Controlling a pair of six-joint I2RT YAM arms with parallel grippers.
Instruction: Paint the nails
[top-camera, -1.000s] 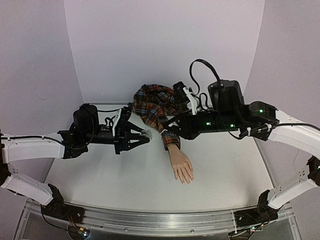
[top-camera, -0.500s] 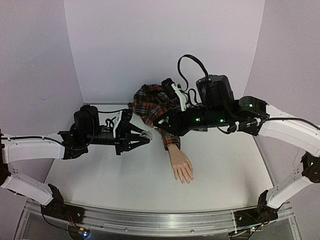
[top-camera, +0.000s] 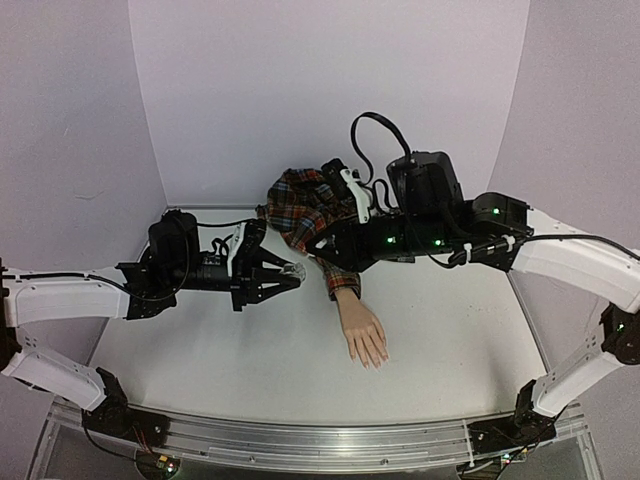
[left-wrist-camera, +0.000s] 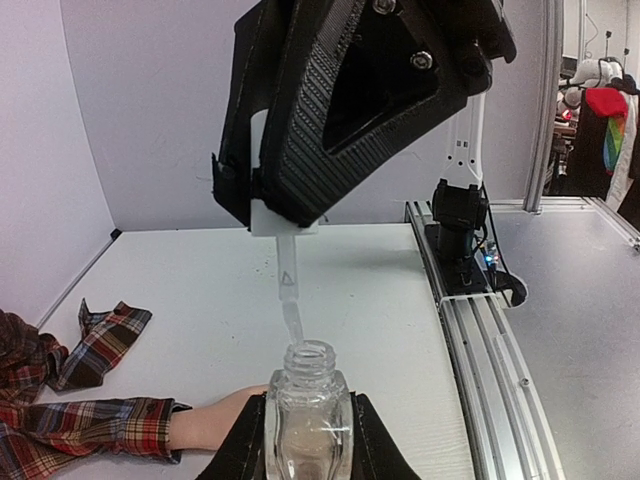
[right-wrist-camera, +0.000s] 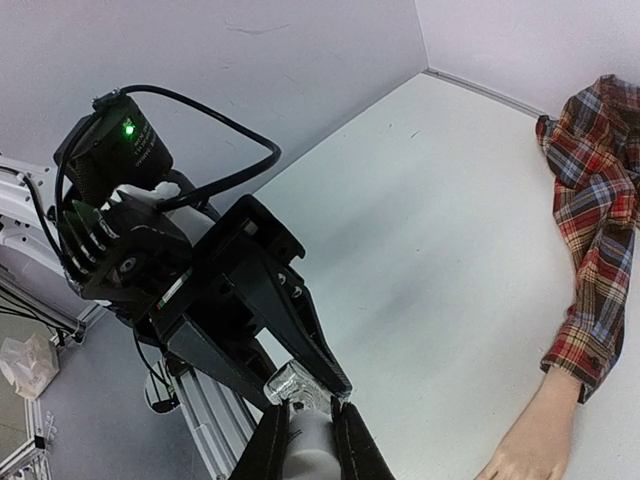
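Fingertip nails (top-camera: 373, 358) on hand (top-camera: 362, 330), at 4 o'clock from bottle (left-wrist-camera: 308, 405), too small to discern. Bottle clamped by left gripper (top-camera: 286, 275); right gripper (right-wrist-camera: 308, 438) pinches brush cap (left-wrist-camera: 284, 215), largely hidden, brush (left-wrist-camera: 290, 300) at bottle mouth.

walls (top-camera: 330, 90): pale lilac | table (top-camera: 250, 365): white | front edge: aluminium rail (top-camera: 330, 441) | light: even
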